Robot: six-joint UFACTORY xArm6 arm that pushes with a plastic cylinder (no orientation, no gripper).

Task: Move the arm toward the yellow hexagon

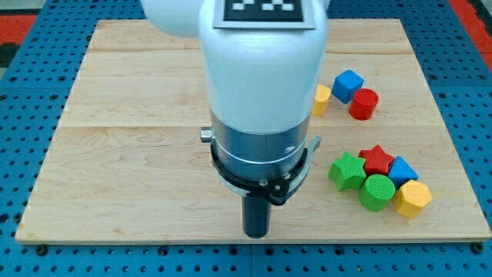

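Near the view's bottom right, the yellow hexagon (413,198) touches the green cylinder (377,191) and a blue block (403,170); my tip (256,234), a bare rod gripping nothing, rests well left of it on the wooden board (123,154).

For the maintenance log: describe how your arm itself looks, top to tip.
A glossy white rounded housing carries a black-and-white square marker on top. Below it sits a grey metal collar, then a black clamp ring. It ends in a straight dark rod, my tip.
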